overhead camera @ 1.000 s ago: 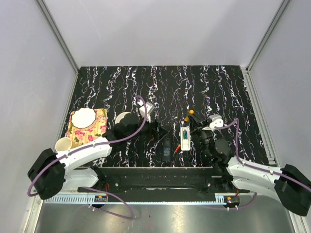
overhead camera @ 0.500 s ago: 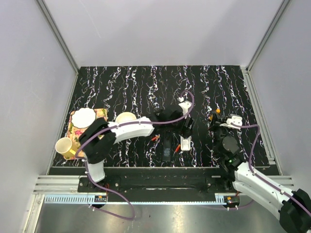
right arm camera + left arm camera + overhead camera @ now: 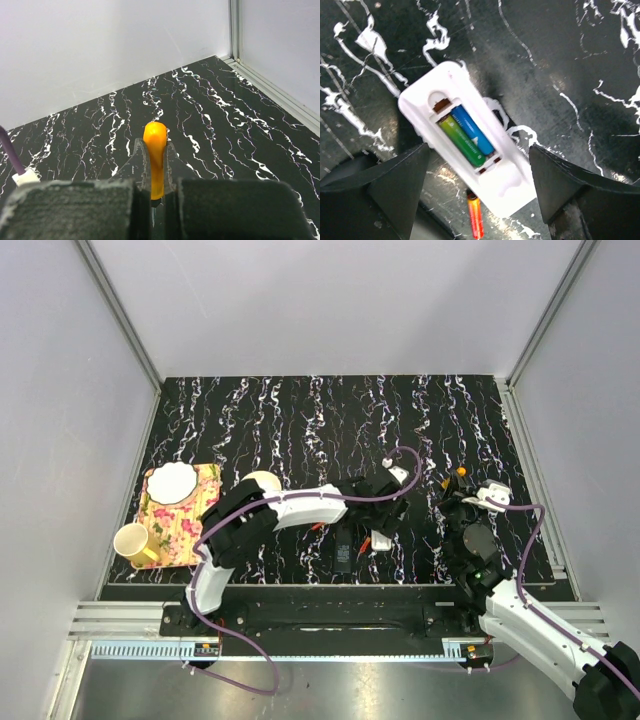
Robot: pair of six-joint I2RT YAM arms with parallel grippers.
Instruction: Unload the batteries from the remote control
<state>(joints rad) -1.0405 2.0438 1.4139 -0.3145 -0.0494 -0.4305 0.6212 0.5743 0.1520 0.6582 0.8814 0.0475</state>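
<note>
Beneath left gripper (image 3: 477,150), batteries (image 3: 466,135) seated in remote (image 3: 512,186)

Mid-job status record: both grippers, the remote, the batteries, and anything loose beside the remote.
left gripper: open, over the remote control, one finger on each side, holding nothing
right gripper: shut on orange stick, apart from the remote
remote control: lying slot face up
batteries: green battery and blue battery side by side in the slot
loose nearby: orange-red piece by the remote's near end
</note>
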